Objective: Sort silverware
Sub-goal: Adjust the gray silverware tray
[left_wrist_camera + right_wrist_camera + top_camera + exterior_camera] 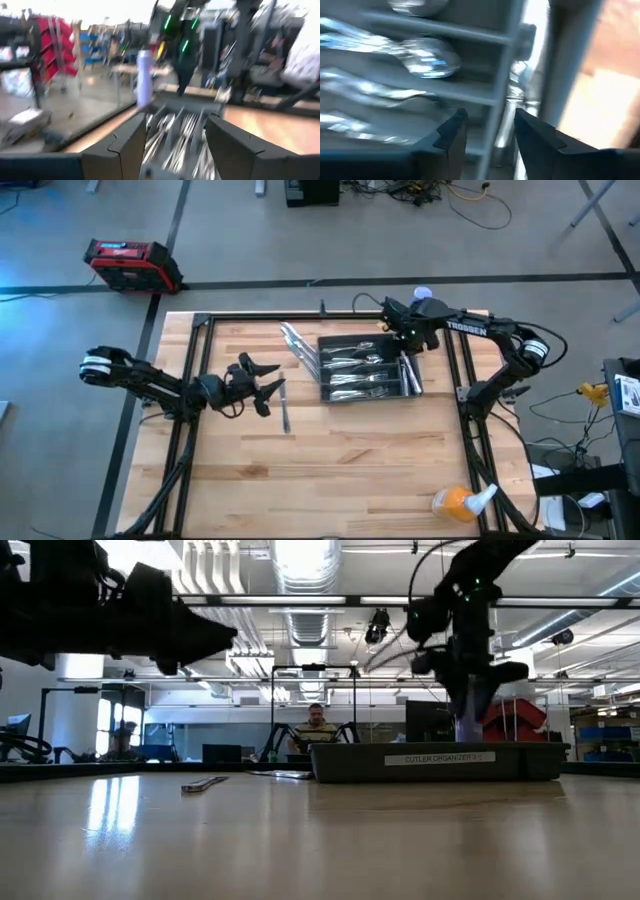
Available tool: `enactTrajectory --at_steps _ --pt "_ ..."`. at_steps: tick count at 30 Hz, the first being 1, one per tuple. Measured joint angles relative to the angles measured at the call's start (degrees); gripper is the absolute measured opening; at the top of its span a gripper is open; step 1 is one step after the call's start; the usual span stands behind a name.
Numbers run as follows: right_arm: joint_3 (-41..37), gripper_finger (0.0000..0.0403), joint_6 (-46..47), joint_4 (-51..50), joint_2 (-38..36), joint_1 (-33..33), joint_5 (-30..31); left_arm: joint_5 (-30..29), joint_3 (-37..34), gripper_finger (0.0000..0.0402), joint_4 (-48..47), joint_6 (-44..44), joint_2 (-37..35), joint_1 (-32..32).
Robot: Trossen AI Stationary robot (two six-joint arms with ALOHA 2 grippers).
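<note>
Hovering right claw (405, 340) over the tray's (366, 393) end compartment, fingers apart with nothing between them.
Sitting just beneath that claw: silverware (355, 370) in the tray's slots, a few more pieces (298, 345) loose on the desk (340, 450) beyond the tray's far side. Left claw (268, 377) raised, fingers spread and bare, one lone utensil (285, 412) lying just under and beside it.

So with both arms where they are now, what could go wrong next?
The right gripper hangs open low over the tray's side compartment, so its fingers could catch a divider. A piece lies loose by the open left gripper, and others sit outside the tray; a sweeping arm could scatter them.
</note>
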Motion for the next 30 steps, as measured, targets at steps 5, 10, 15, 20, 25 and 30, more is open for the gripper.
enactTrajectory --at_steps 5,10,15,20,25,30 --pt "5.0 0.0159 -4.7 8.5 0.6 7.4 0.1 -2.9 0.6 0.0178 -13.7 -9.3 0.0 0.5" --pt "9.2 0.0154 -12.7 22.8 6.7 13.6 -1.8 -4.3 2.9 0.0162 -27.5 -18.7 0.0 2.0" --pt "16.8 0.0133 -18.1 27.5 17.6 14.8 -1.8 -6.9 3.9 0.0151 -28.7 -19.8 -0.9 2.3" --pt "25.9 0.0092 -21.7 27.5 29.6 13.0 -1.3 -7.2 4.5 0.0141 -30.0 -19.1 -4.5 2.3" --pt "34.4 0.0019 -23.9 27.5 38.0 11.5 -1.2 -7.4 4.5 0.0130 -35.9 -19.5 -8.3 2.3" --pt "42.1 0.0007 -23.6 21.5 43.8 10.5 0.0 -7.6 4.5 0.0120 -38.7 -20.7 -9.4 2.3"
